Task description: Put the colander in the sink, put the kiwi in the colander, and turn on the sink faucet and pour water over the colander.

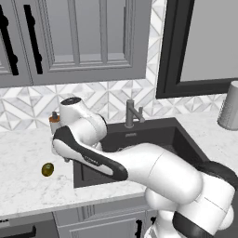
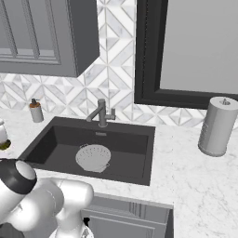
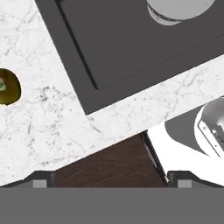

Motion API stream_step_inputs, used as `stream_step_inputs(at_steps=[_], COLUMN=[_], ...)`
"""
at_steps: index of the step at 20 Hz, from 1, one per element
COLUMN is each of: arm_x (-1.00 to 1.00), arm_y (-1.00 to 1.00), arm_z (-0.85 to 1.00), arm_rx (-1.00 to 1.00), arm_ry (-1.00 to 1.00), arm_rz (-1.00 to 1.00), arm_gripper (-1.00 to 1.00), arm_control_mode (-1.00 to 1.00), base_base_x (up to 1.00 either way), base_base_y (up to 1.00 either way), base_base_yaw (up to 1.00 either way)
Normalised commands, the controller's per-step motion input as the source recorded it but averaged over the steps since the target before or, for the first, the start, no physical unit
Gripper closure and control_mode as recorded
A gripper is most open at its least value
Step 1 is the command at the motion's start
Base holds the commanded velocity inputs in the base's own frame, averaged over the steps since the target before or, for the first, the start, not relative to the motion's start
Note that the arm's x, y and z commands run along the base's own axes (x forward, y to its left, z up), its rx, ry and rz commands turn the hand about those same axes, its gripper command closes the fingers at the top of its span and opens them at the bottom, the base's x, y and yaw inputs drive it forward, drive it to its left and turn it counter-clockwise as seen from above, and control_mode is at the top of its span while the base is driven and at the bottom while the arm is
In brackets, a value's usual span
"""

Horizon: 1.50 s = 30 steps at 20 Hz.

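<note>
The white perforated colander (image 2: 93, 157) sits inside the dark grey sink (image 2: 132, 160), near its middle; its rim also shows in the hand view (image 3: 179, 11). On the marble counter left of the sink lies the small olive-brown kiwi (image 1: 47, 169) (image 3: 8, 86). My gripper (image 3: 110, 181) hangs above the counter near the sink's front left corner, pointing down. It is open, with fingertips (image 3: 41, 180) far apart and nothing between them. The kiwi is off to its side, apart from the fingers. The dark faucet (image 1: 131, 114) (image 2: 102, 114) stands behind the sink, and no water is running.
A white soap bottle with a brown band (image 1: 55, 120) (image 2: 36, 110) stands at the back left of the sink. A grey paper towel roll is on the counter to the right. My own arm (image 1: 139, 162) stretches across the sink's front edge.
</note>
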Motion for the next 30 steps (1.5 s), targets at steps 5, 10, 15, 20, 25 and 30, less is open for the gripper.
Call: stream_step_inputs(at_steps=[5,10,15,20,25,30], arm_x=[0.33,0.4,0.36,0.47,0.37,0.25], arm_y=[0.22,0.53,0.52,0.4,0.27,0.37], arm_z=[-0.34,-0.41,-0.16,-0.29,-0.4,-0.3], arm_rx=[-0.07,-0.07,-0.01,-0.01,0.0,0.0], arm_ry=[0.0,0.0,0.0,0.0,0.0,0.02], arm_rz=[0.29,0.29,0.03,0.0,0.0,0.0], arm_gripper=[-1.0,-1.0,-1.0,-1.0,-1.0,-1.0], arm_control_mode=[-1.0,-1.0,-1.0,-1.0,-1.0,-1.0], base_base_x=[0.0,0.0,0.0,0.0,0.0,0.0], base_base_y=[0.0,0.0,0.0,0.0,0.0,0.0], base_base_yaw=[0.0,0.0,0.0,0.0,0.0,0.0])
